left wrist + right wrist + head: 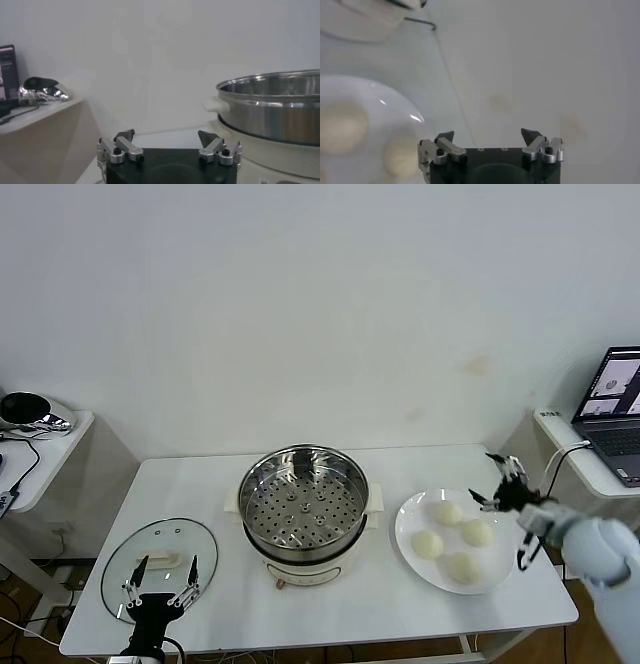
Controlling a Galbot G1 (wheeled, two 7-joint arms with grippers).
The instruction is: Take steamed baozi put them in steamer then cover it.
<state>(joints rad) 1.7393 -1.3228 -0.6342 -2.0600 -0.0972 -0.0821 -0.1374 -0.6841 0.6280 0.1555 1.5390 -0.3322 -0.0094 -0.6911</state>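
You've got the steamer (303, 514) sitting mid-table, open-topped, its perforated tray bare and shiny, so take everything else from there. To its left, near the front edge of the white table (400, 459), the cover (160, 567) lies flat, cream handle up. To the steamer's right, just beside it, the white plate (412, 546) carries all four steamed baozi (447, 512), bunched close together in a loose diamond. Farther right, off the table, a laptop (615, 416) stands open on a side shelf with a cable trailing down toward the table. Far left of the steamer, a small shelf holds a shiny dark object (28, 412) you can't identify from here. Nothing lies between the plate and the steamer.

Now your arms. Your right gripper (500, 484) hovers above the plate's far-right rim, reaching in from the right and pointing mostly level toward the back wall; its fingers are spread wide, gripping nothing. In the right wrist view the plate and two buns blur past to the left of the parted tips (489, 139). Your left gripper (161, 572) is held high at the front edge, over the cover, fingers splayed and empty, pointing toward the back wall with the steamer's wall off to one side in its wrist view (166, 141).
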